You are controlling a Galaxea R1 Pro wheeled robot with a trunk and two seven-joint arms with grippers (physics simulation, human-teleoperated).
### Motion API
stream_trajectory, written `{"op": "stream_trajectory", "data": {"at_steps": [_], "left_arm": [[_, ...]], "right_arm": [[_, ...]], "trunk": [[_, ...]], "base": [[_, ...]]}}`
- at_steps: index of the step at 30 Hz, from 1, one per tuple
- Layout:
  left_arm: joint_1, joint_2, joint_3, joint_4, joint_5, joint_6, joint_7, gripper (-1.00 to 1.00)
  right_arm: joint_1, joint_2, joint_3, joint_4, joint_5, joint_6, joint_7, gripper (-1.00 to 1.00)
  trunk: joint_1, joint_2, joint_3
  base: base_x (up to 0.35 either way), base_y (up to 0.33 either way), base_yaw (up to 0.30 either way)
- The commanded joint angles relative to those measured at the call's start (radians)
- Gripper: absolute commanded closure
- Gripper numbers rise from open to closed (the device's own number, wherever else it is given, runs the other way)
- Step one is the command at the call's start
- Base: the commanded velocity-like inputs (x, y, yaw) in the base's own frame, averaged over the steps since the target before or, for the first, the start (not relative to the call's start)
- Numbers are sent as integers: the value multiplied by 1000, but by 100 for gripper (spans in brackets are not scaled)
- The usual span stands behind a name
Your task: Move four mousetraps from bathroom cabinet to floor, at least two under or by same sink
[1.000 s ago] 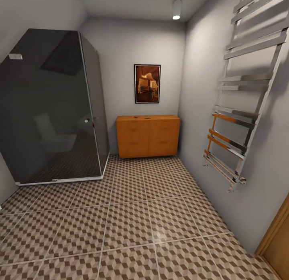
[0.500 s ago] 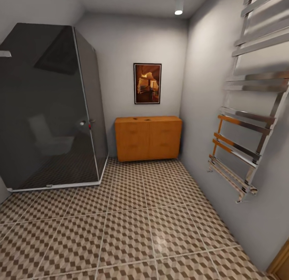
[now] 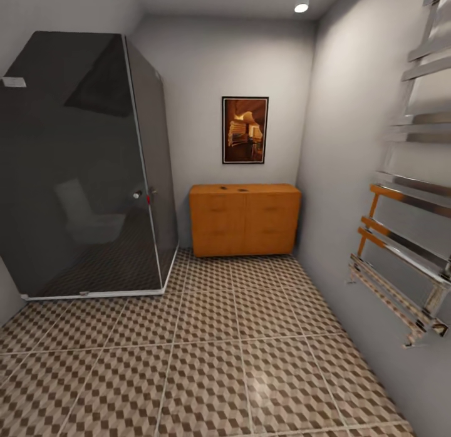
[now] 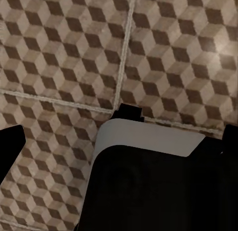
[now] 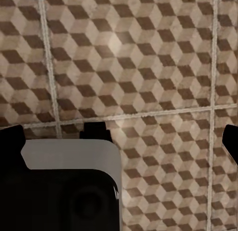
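Grey walls close in a narrow bathroom, and the whole head view has slid sideways and nearer within the last second: the camera is moving, not the furniture, so I judge the robot is driving toward the cabinet (image 3: 245,219) on the far wall. Cube-patterned floor (image 3: 207,355) stretches bare between. A dark glass shower (image 3: 81,168) stands left, a chrome towel rail (image 3: 407,236) right, a picture (image 3: 245,130) above the cabinet. Small dark shapes on its top (image 3: 233,189) may be mousetraps; too small to tell. Each wrist view faces tile, with both claws' dark fingertips (image 4: 10,146) (image 5: 11,141) spread wide, holding nothing.
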Motion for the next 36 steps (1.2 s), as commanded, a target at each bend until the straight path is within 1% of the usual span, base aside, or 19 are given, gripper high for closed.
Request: {"op": "stream_trajectory", "data": {"at_steps": [1, 10, 36], "left_arm": [[-1, 0, -9, 1, 9, -3, 3, -100], [-1, 0, -9, 1, 9, -3, 3, -100], [-1, -1, -9, 1, 9, -3, 3, -100]], "right_arm": [[-1, 0, 9, 2, -9, -3, -1, -100], [-1, 0, 9, 2, -9, -3, -1, -100], [-1, 0, 9, 2, -8, -3, 0, -100]], "trunk": [[1, -1, -1], [1, -1, -1], [1, -1, -1]], "base": [[322, 0, 115], [322, 0, 44], [322, 0, 3]]}}
